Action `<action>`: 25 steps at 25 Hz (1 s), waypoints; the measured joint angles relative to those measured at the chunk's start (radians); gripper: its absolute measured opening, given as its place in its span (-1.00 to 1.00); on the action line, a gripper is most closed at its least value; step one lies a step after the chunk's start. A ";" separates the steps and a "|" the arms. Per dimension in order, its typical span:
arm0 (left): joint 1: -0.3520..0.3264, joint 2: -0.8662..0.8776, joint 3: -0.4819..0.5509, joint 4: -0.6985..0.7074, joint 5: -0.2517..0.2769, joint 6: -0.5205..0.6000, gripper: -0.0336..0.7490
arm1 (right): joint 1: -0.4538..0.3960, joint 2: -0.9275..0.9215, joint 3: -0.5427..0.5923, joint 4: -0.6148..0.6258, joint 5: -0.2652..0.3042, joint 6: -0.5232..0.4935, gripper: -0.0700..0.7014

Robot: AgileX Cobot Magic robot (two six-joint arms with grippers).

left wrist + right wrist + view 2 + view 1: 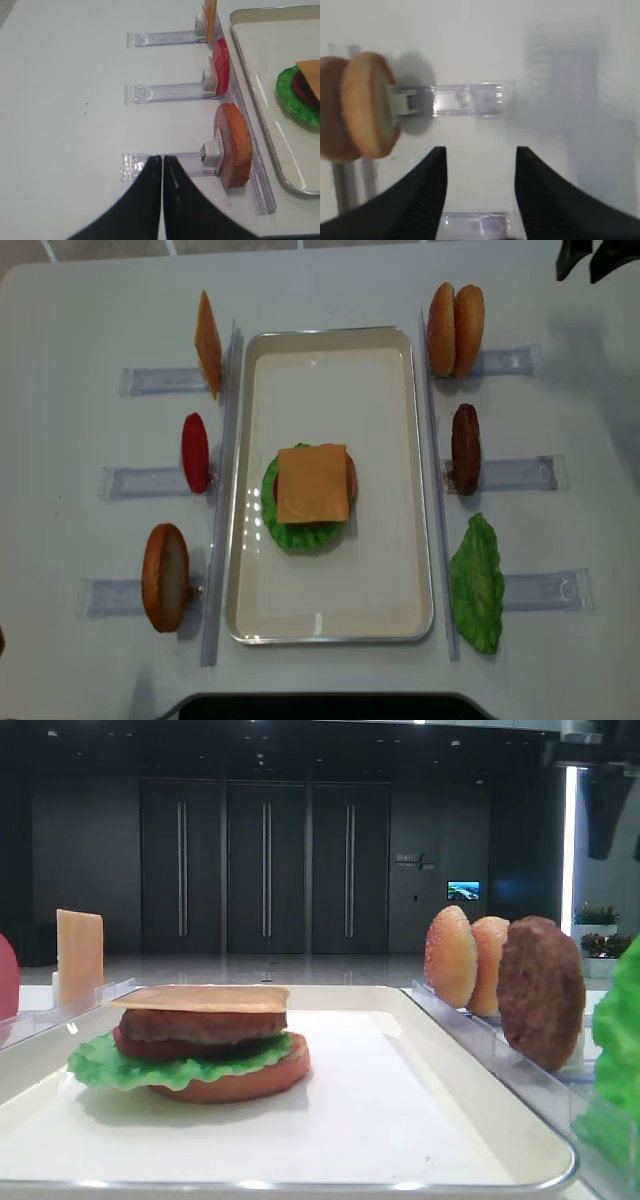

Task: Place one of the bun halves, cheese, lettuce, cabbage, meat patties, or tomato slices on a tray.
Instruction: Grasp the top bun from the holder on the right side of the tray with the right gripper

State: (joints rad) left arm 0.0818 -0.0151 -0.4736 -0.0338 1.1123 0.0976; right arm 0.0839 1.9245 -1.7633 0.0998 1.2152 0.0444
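Right tool (480, 192): jaws parted, nothing between them. It hovers over the white counter (80, 670), near a clear plastic holder rail (465, 100). Two sesame top bun halves (362, 105) stand on edge at the left end of that rail, apart from the tool.

Left tool (162, 195): jaws fully closed, tips touching, holding nothing. It sits left of the near left holder rail (165, 162), well away from the flat reddish-brown bottom bun half (235, 145) standing on edge there.

Tray (330, 625): cream-white, rectangular, at the centre of the counter. Near its middle lies a stack: bottom bun (255, 1082), lettuce leaf (130, 1070), a red slice, meat patty (200, 1025) and a square cheese slice (313, 483) on top.

Left of the tray, far to near: an upright cheese slice (207, 343), a tomato slice (195, 452), then the bottom bun half.

Right of the tray, far to near: the two top bun halves (455, 330), an upright meat patty (465, 448) and a loose lettuce leaf (478, 585). All of these stand just outside the tray rim.
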 joint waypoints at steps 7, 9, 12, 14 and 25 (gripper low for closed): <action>0.000 0.000 0.000 0.000 0.000 0.000 -0.93 | 0.249 0.000 -0.011 -0.007 -0.026 0.099 -0.02; 0.000 0.000 0.000 0.000 0.000 0.000 -0.93 | 0.290 0.001 -0.011 -0.035 -0.053 0.130 -0.02; 0.000 0.000 0.000 0.000 0.000 0.000 -0.93 | 0.305 0.002 -0.011 -0.059 -0.094 0.156 0.00; 0.000 0.000 0.000 0.000 0.000 0.000 -0.93 | 0.305 0.002 -0.011 -0.065 -0.118 0.169 0.03; 0.000 0.000 0.000 0.000 0.000 0.000 -0.93 | 0.305 0.027 -0.011 -0.080 -0.199 0.171 0.06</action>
State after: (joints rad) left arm 0.0818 -0.0151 -0.4736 -0.0338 1.1123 0.0976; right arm 0.3890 1.9511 -1.7740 0.0199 1.0165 0.2155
